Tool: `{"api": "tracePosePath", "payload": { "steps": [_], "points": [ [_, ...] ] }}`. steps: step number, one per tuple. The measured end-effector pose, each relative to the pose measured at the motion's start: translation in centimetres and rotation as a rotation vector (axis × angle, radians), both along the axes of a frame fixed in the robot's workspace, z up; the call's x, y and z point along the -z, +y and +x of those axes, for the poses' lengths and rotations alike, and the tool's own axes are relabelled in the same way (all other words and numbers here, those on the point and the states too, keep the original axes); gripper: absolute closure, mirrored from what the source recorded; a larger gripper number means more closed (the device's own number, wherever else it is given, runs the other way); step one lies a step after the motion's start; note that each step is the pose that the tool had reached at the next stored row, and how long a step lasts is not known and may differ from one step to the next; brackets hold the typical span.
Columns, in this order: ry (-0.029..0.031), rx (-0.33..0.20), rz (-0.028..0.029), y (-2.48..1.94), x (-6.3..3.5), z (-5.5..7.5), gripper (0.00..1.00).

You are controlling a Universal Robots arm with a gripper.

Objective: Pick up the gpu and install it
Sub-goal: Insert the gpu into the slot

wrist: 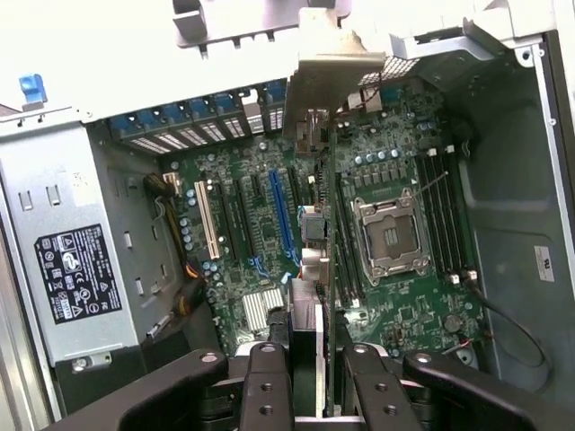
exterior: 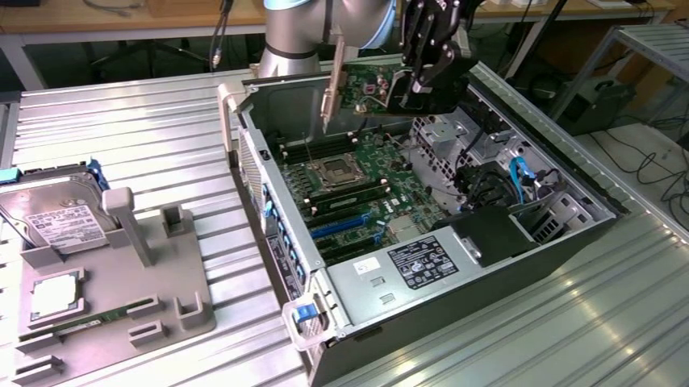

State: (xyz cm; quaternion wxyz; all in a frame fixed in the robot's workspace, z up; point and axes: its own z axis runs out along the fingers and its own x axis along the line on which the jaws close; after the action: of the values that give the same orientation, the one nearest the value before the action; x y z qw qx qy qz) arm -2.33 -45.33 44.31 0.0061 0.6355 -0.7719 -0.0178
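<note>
My black two-finger gripper has its fingers closed partway onto the thin green gpu card with silver end bracket. The card hangs on edge in the air above the green motherboard inside the open grey computer case.

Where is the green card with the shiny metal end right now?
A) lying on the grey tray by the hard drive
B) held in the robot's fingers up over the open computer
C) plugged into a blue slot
B: the fingers pinch the gpu in the air over the open computer case.
</note>
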Motion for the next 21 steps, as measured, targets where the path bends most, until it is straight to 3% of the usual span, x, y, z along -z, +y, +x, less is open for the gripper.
{"api": "tracePosePath", "payload": {
  "steps": [3,9,15,21],
  "points": [
    [-0.0013,-0.039,0.0001,0.01,0.07,0.00,0.73],
    [-0.0340,-0.052,-0.0014,0.02,0.38,0.00,0.73],
    [-0.0355,-0.137,-0.0002,0.02,0.63,0.00,0.73],
    [-0.0356,-0.173,0.0006,0.02,0.70,0.00,0.73]
  ]
}}
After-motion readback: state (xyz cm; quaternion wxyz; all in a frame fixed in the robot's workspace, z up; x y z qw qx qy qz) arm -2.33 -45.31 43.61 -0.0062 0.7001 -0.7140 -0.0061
